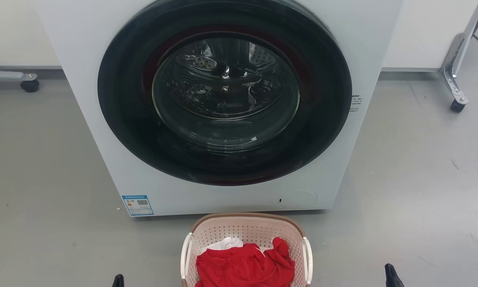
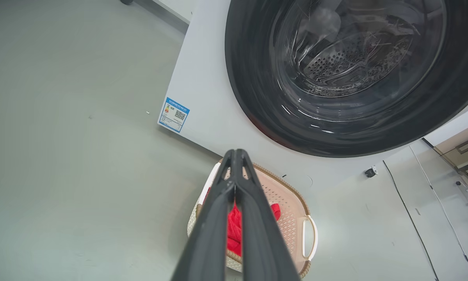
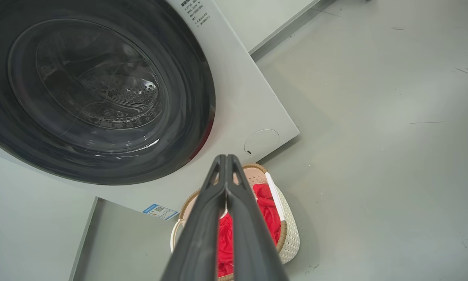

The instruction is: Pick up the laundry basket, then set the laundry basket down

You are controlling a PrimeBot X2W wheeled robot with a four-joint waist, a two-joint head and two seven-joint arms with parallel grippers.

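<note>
Found left end effector point(image 2: 235, 156) pressed together, gripping nothing, held above floor point(image 2: 62, 156), pointing toward basket point(image 2: 292, 210). Found right end effector point(image 3: 226, 160) likewise pressed together and bare, pointing at same basket from other side. In head view, noted dark fingertips point(image 1: 118, 281) at bottom edge, one each side of basket, well apart from it.

Located basket on floor just in front of washer point(image 1: 103, 159), below round glass door point(image 1: 223, 91).

Counted: one basket, two white handles point(image 1: 186, 255), one red garment point(image 1: 244, 265), one white cloth point(image 1: 227, 242) peeking out behind it, one washer, one blue label point(image 1: 137, 205), two casters point(image 1: 30, 85).
</note>
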